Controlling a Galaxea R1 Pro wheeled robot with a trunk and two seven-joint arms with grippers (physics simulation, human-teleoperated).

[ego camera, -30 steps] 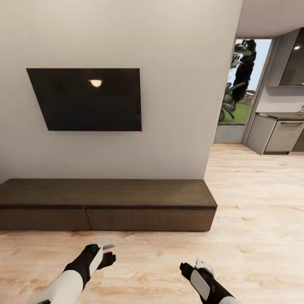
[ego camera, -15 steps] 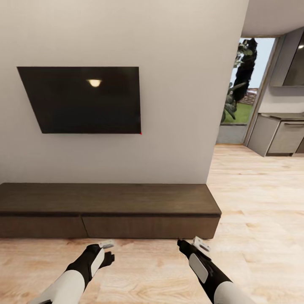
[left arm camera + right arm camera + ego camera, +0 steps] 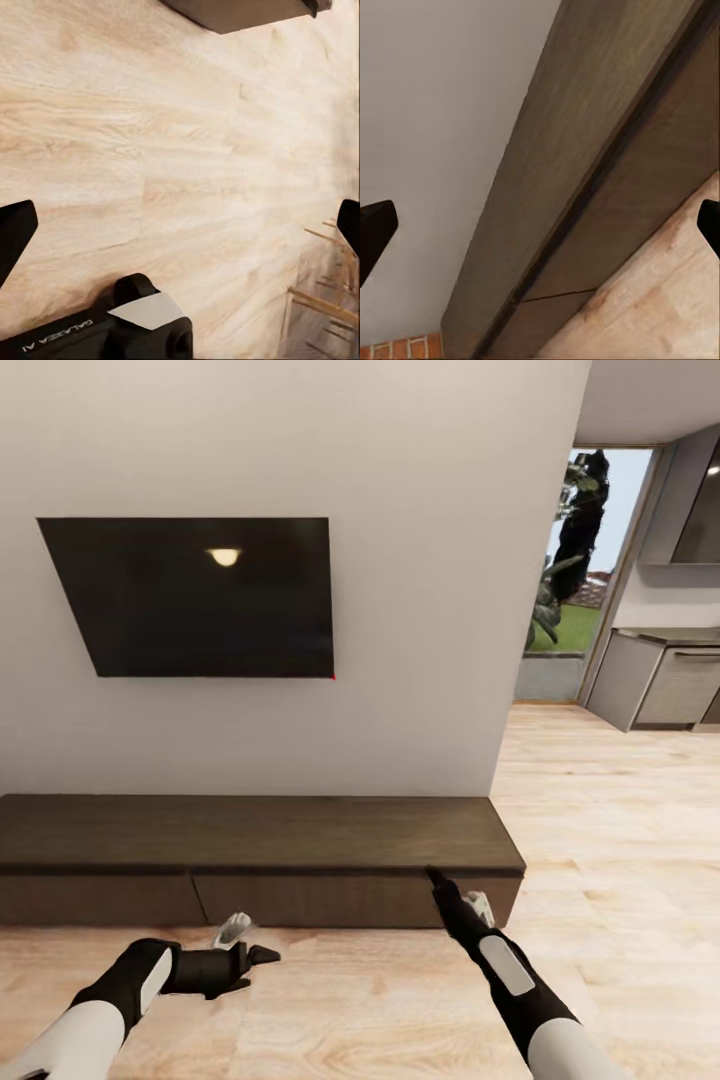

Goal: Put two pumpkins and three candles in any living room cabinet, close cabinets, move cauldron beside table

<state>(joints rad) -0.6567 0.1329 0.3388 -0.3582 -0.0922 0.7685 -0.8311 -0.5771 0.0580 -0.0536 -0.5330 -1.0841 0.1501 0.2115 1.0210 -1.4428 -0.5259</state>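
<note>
While both arms are reaching forward from the lower edge of the head view, the right claw [image 3: 437,879] is pointing at the upper edge of the cabinet [image 3: 250,830], at or just short of the right drawer front; contact cannot be confirmed. Its fingertips [image 3: 376,232] are sitting at opposite edges of the right wrist view, so its jaws are standing wide apart and are gripping nothing. Between them, that view is showing the cabinet [image 3: 607,150] top, the dark gap under it, the drawer fronts with a seam between them, and the pale wall [image 3: 442,112] behind.

The left claw [image 3: 250,952] is hovering low over the floor [image 3: 350,1000] in front of the cabinet, turned toward the robot's right. Its fingertips [image 3: 15,232] are likewise lying at the two edges of the left wrist view, so it is open and empty, with light wood floor [image 3: 165,150] between them and a corner of the cabinet [image 3: 240,11] at the frame's edge.

The cabinet is running along the wall [image 3: 400,560], all visible drawer fronts sitting flush and closed. A dark screen [image 3: 195,595] is hanging on the wall above it. At the right, a doorway [image 3: 575,570] is showing greenery, beside grey kitchen units [image 3: 665,680].
</note>
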